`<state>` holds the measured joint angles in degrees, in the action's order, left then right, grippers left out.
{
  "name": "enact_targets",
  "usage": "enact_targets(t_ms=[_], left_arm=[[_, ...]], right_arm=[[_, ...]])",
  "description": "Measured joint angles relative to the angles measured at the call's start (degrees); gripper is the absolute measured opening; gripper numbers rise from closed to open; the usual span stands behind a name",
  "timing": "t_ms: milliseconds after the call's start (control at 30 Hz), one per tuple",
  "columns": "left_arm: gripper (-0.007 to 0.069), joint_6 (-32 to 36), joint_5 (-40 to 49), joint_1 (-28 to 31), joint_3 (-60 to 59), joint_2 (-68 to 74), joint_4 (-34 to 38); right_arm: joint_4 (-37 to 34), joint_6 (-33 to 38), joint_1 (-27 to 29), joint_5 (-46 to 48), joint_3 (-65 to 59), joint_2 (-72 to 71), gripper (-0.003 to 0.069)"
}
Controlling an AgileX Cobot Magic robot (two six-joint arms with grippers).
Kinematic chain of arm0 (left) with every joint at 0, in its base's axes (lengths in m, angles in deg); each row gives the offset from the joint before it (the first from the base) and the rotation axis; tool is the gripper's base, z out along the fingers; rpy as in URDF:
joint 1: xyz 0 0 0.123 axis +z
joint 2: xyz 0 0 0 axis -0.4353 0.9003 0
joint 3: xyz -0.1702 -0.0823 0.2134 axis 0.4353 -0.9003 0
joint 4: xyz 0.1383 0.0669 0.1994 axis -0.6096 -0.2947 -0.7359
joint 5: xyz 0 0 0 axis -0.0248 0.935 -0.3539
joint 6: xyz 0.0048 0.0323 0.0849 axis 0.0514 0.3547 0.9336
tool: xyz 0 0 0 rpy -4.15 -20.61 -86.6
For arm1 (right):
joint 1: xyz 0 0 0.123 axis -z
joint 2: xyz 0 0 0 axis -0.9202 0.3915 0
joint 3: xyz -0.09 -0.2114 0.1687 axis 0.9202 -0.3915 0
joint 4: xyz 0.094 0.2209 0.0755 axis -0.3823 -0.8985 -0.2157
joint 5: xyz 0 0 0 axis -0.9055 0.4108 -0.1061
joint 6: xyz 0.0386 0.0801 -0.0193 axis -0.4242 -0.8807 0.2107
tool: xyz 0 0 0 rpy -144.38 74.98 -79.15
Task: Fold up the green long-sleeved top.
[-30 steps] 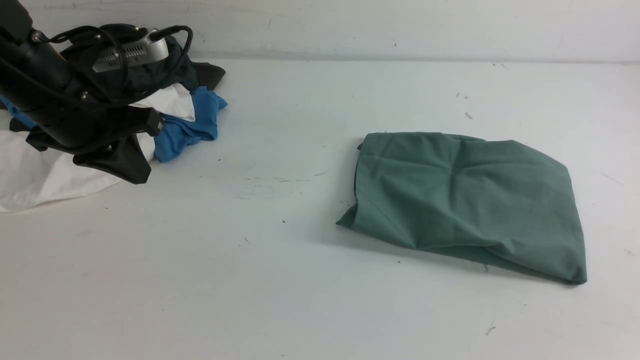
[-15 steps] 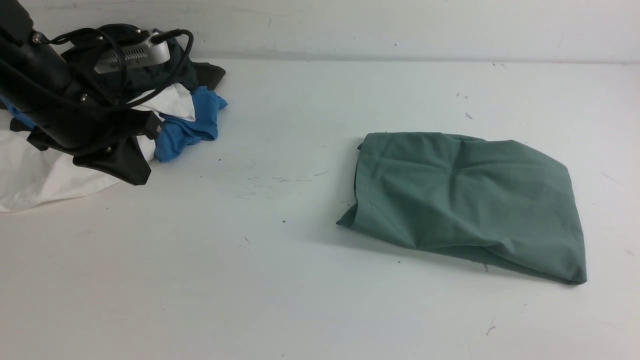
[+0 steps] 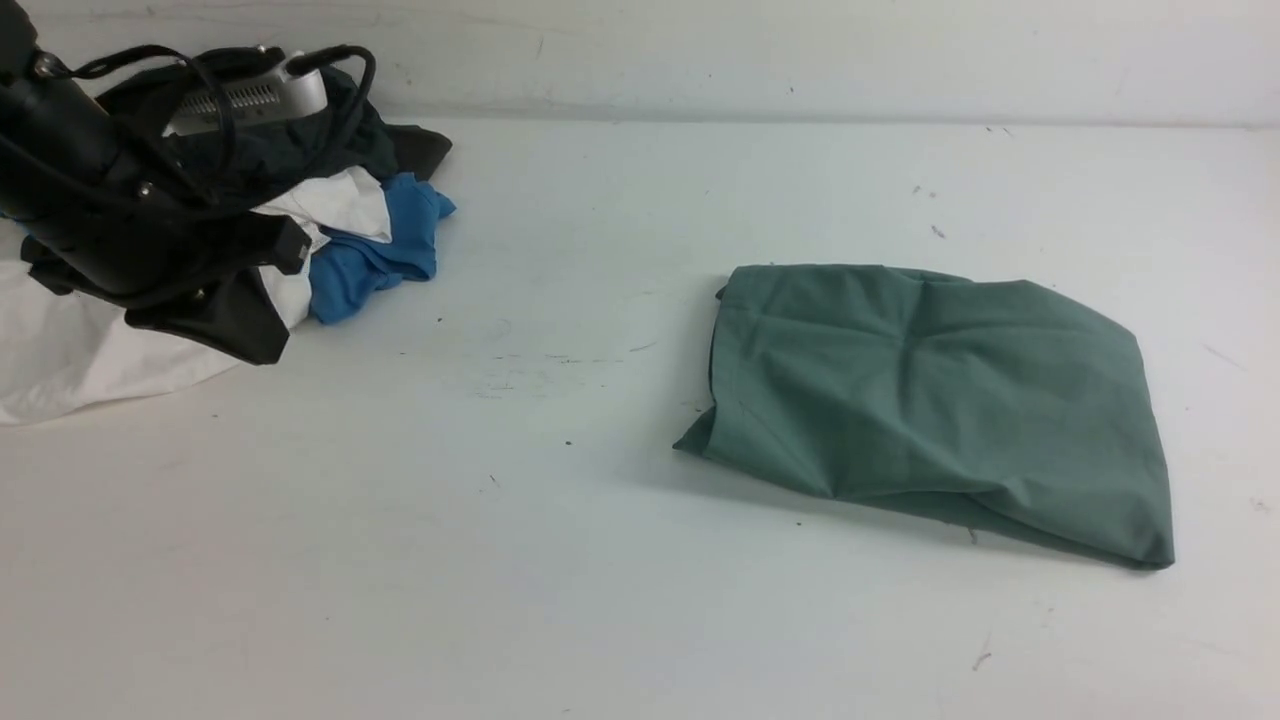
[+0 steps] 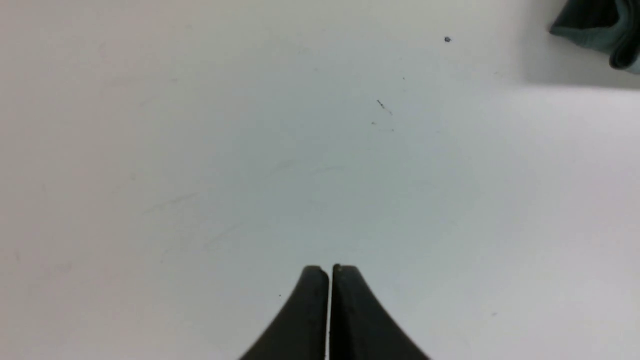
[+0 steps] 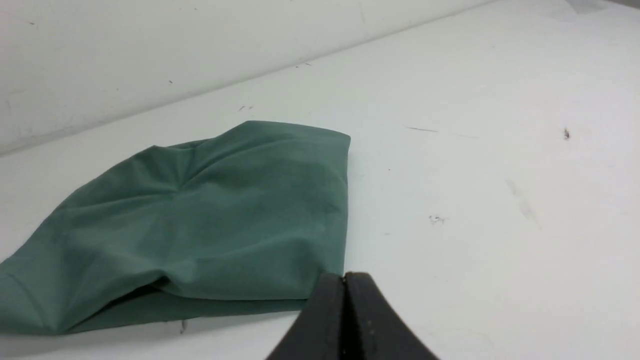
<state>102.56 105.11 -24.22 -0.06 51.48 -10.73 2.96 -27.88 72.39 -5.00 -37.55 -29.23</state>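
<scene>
Top (image 3: 930,410) lies folded at 3 o'clock on counter (image 3: 560,560); retract left gripper (image 4: 330,270) and right gripper (image 5: 345,276), both fully closed, empty, without snagging cloth

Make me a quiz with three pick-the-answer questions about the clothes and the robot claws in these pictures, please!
1. Where does the green top lie?
A. on the table's right half
B. on the pile
C. in a claw

2. What colours show in the clothes pile at the far left?
A. red and yellow
B. white, blue and dark
C. only pink

3. How are the two claws?
A. both wide open
B. both shut and empty
C. one holds the top

Answers:
1 A: in the front view it rests folded on the white table, right of the middle.
2 B: those fabrics show there.
3 B: the left gripper and right gripper each show jaws pressed together with nothing between.
</scene>
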Motion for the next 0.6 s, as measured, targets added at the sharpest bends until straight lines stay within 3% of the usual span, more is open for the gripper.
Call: enact_targets(t_ms=[300,433,600], left_arm=[[-0.0004,0.0,0.1,0.0,-7.0,-15.2,-1.9],[-0.0004,0.2,-0.1,0.0,-17.6,-24.7,-2.3],[-0.0004,0.1,-8.6,0.0,-32.8,-36.4,-1.6]], right_arm=[[-2.6,0.0,-0.3,0.3,0.1,0.0,-0.0015],[-2.6,0.0,-0.3,0.4,0.1,0.0,-0.0015],[-2.6,0.8,-0.3,0.4,0.1,0.0,-0.0015]])
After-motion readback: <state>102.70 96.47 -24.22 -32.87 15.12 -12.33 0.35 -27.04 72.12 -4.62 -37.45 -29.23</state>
